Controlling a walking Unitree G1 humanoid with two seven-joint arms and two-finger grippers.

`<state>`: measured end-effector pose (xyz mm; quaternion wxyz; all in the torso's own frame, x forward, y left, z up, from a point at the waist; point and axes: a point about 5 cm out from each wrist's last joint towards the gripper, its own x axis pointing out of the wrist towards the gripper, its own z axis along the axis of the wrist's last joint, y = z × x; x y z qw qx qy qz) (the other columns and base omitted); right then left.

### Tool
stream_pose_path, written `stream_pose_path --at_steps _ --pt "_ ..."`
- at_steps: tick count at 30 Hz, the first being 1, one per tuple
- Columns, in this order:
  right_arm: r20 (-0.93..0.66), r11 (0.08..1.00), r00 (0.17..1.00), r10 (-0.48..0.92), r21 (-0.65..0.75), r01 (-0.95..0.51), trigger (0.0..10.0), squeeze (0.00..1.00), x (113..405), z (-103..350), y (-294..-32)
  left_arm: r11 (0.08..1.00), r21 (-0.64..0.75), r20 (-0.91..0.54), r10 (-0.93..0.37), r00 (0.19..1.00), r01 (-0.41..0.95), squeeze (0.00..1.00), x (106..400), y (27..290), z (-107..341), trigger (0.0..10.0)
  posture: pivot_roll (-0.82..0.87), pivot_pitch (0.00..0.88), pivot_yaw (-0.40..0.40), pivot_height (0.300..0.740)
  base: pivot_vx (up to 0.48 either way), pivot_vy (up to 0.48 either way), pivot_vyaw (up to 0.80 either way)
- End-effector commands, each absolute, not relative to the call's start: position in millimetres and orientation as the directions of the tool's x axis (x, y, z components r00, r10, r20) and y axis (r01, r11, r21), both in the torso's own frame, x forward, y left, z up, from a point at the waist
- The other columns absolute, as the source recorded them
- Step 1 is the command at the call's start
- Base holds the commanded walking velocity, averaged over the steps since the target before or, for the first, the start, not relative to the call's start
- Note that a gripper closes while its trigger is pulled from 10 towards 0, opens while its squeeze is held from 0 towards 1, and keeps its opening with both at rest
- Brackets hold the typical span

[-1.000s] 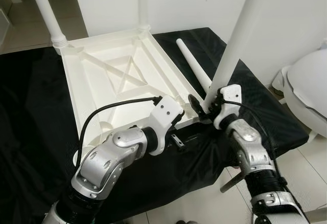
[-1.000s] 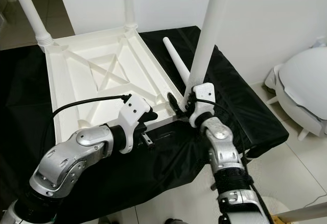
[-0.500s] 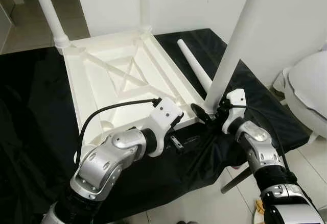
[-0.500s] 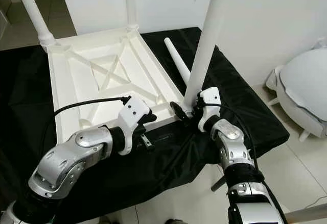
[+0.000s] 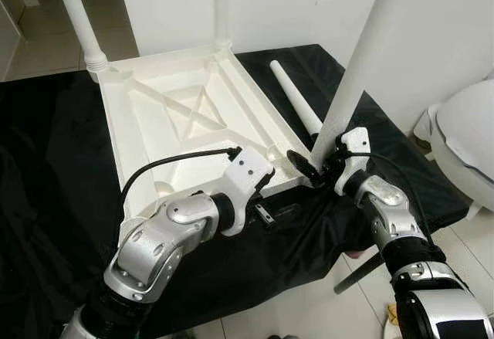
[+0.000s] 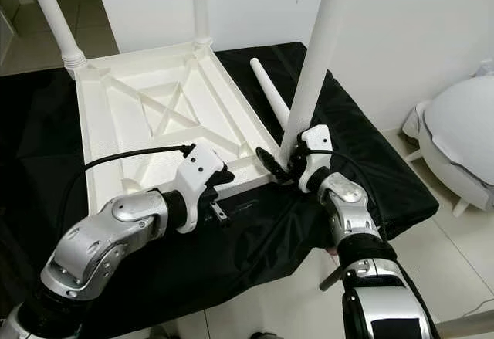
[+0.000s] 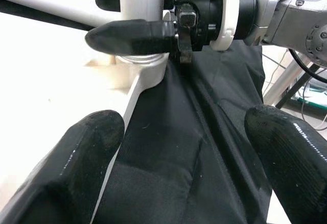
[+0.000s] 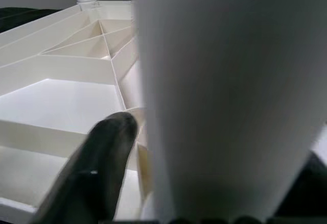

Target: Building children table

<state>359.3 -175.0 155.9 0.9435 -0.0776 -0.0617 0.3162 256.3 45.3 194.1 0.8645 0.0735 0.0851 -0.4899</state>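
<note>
White leg [image 5: 356,69] stands upright in my right claw [image 5: 318,167], gripped at its base, with my open left claw [image 5: 266,215] just beside.

no readable text, label, brand, number or sign anywhere; white plastic tabletop [image 5: 193,123] plain, upright legs plain, black cloth [image 5: 46,169] unmarked; gripper housings perhaps bear fine marks, too small to read

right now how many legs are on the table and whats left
Two legs stand in the far corners of the upturned tabletop. The right hand grips a third leg upright at the near right corner. A fourth leg lies loose on the black cloth. The left hand hovers open.
</note>
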Motion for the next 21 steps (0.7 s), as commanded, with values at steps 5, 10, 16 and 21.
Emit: stream_pose_path --at_steps 5,10,16,21 --pt "0.042 0.759 0.767 0.641 -0.189 -0.623 0.0 0.0 357 151 -178 0.524 0.06 -0.218 -0.824 0.523 0.85 0.0 259 47 197 10.0 0.0 0.07 -0.005 0.74 0.0 0.0 0.0" --pt "0.037 0.761 0.77 0.637 -0.193 -0.62 0.0 0.0 354 147 -181 0.523 0.059 -0.217 -0.825 0.523 0.85 0.0 260 47 197 10.0 -0.01 0.072 -0.005 0.74 0.0 0.0 0.0" --pt "0.024 0.823 0.831 0.556 -0.162 -0.545 10.0 0.0 356 141 -178 0.52 0.058 -0.217 -0.826 0.52 0.852 0.0 259 46 197 10.0 -0.01 0.075 -0.003 0.74 0.0 0.0 0.0" --pt "0.037 0.88 0.883 0.468 -0.113 -0.462 10.0 0.0 358 139 -171 0.519 0.057 -0.218 -0.827 0.518 0.853 0.0 260 46 197 10.0 -0.01 0.075 -0.001 0.74 0.0 0.0 0.0"
